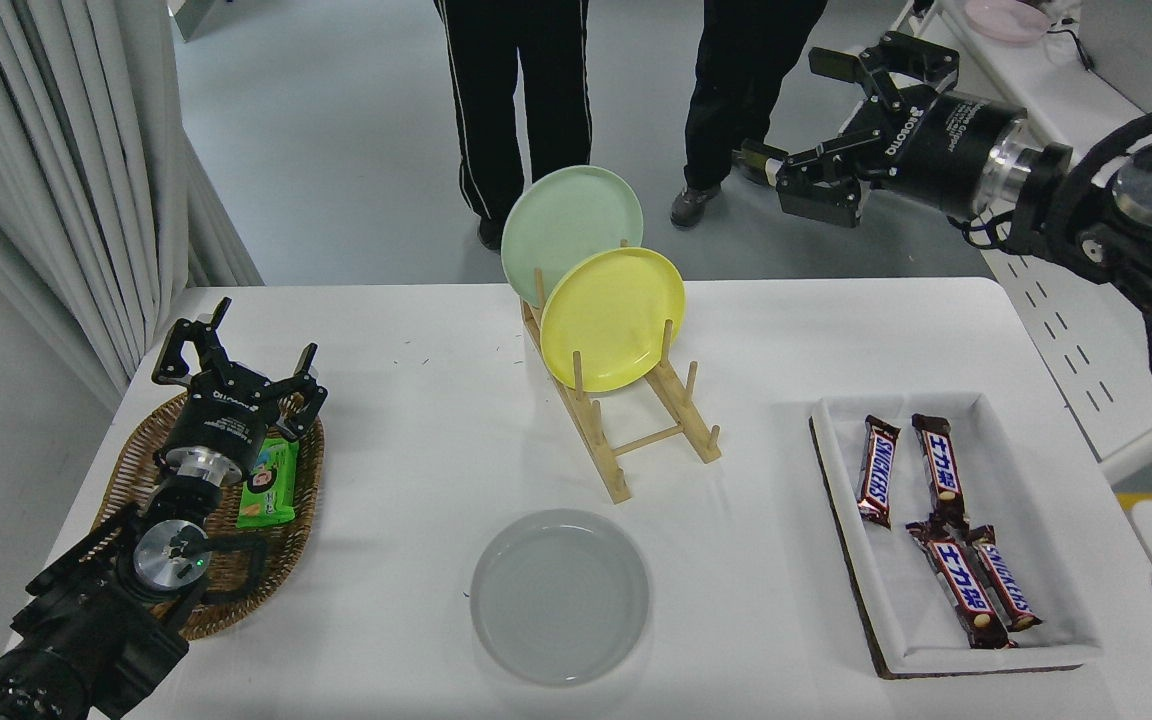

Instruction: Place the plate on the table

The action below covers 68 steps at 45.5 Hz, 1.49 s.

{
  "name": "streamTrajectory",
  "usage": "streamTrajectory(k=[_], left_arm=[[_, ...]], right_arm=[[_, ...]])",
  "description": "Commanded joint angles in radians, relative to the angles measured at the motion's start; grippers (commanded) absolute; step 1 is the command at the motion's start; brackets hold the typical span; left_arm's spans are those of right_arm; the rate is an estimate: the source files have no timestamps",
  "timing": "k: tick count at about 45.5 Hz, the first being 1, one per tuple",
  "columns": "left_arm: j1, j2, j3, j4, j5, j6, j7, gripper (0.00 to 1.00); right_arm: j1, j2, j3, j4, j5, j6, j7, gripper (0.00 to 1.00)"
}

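Plate-wise, you have the round light-grey plate (559,597) lying flat on the white rectangular table (416,420), near its front edge and just in front of the wooden peg rack (651,425), untouched by either arm. Your view cuts off the two people in dark trousers (521,100) above the legs, and the pale green plate (569,232) sits partly behind the yellow plate (613,318) in the rack. Your right gripper (804,125) is spread wide and holds nothing; its arm reaches in from the right edge, raised beyond the table's far side. Your left gripper (236,355), also spread and empty, hangs over the brown wicker basket (206,590) at lower left.
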Motion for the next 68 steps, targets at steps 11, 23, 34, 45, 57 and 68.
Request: streamTrajectory(k=[11, 23, 34, 45, 57, 68], left_arm=[[0.000, 0.000, -0.001, -0.001, 0.000, 0.000, 0.000, 1.00], [0.000, 0.000, 0.001, 0.000, 0.000, 0.000, 0.000, 1.00], [0.000, 0.000, 0.001, 0.000, 0.000, 0.000, 0.000, 1.00], [0.000, 0.000, 0.000, -0.001, 0.000, 0.000, 0.000, 1.00], [0.000, 0.000, 0.001, -0.001, 0.000, 0.000, 0.000, 1.00], [0.000, 0.000, 0.001, 0.000, 0.000, 0.000, 0.000, 1.00]], right_arm=[[-0.310, 0.225, 0.292, -0.241, -0.436, 0.216, 0.236, 1.00], [-0.483, 0.307, 0.453, -0.203, -0.618, 0.229, 0.244, 1.00], [-0.563, 0.386, 0.596, -0.212, -0.689, 0.229, 0.278, 1.00], [-0.589, 0.428, 0.609, -0.255, -0.715, 0.216, 0.296, 1.00], [-0.571, 0.451, 0.654, -0.319, -0.716, 0.224, 0.319, 1.00], [-0.566, 0.451, 0.628, -0.315, -0.718, 0.230, 0.319, 1.00]])
